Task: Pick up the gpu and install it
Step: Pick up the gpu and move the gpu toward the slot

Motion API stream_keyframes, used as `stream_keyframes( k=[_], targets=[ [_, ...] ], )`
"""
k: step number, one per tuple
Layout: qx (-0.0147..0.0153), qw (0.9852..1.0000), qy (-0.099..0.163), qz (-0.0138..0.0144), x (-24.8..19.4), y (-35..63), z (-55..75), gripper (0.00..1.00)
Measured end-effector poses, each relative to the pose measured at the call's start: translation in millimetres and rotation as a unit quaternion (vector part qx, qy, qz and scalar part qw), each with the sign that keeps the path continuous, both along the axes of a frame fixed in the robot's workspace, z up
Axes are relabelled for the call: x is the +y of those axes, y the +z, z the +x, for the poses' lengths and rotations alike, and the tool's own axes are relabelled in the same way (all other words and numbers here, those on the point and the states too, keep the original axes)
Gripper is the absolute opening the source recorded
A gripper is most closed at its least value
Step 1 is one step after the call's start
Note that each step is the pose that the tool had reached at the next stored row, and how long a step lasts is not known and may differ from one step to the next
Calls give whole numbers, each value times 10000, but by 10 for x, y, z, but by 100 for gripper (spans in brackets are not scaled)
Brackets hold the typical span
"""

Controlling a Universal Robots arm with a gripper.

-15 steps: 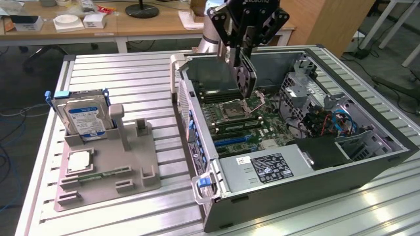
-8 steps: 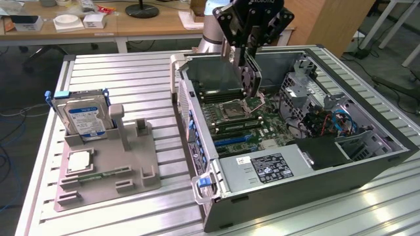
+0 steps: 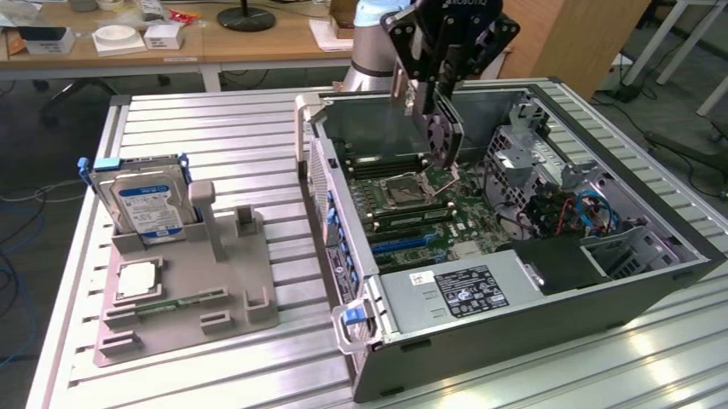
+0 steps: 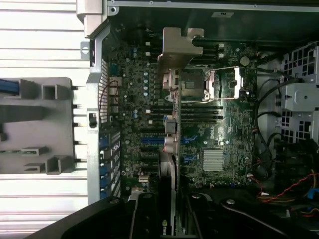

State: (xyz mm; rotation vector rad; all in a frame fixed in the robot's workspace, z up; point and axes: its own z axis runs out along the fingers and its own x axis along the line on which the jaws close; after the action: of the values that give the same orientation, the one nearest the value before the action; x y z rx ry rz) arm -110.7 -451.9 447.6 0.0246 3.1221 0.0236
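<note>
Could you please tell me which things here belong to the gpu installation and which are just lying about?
In the job: gpu, held by the tool; open computer case; motherboard.
Lying about: hard drive; memory stick; grey fixture.

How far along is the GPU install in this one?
Pickup looks done: the gripper is shut on the gpu, which hangs on edge over the motherboard inside the open computer case. Left: seating; the card appears above the board, in no slot.
</note>
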Motion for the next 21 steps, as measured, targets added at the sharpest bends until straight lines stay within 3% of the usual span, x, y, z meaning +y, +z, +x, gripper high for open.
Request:
stream_keyframes(
  k=[21],
  targets=[
    [0, 10000, 0, 0, 0, -1, 280, 26]
  ],
)
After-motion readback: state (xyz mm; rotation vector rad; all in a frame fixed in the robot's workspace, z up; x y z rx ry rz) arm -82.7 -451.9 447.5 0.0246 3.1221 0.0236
